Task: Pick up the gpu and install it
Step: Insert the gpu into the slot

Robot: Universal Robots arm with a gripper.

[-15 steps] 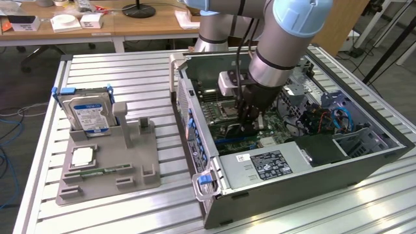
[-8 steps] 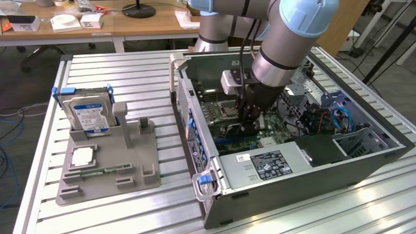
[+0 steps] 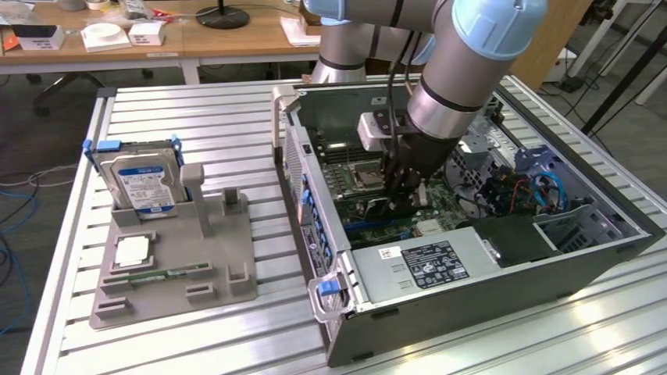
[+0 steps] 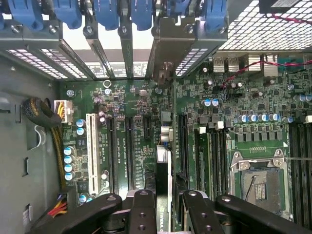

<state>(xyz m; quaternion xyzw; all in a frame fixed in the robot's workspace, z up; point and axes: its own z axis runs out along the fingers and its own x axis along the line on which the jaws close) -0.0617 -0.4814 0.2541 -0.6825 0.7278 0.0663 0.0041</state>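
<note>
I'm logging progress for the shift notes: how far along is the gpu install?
Done: the gpu is off the grey holder, which still carries the hard drive, and is inside the open computer case. In hand: the tool grips the card edge-on over the motherboard, its bracket end toward the rear slot openings. Left: seating; whether it is already in its slot cannot be told.

Lab workshop — slatted aluminium bench [image 3: 208, 125], office desks [image 3: 187, 39] behind.

gpu [image 4: 164, 165] | dark card, silver bracket | edge-on, upright | above motherboard slots inside case
</note>
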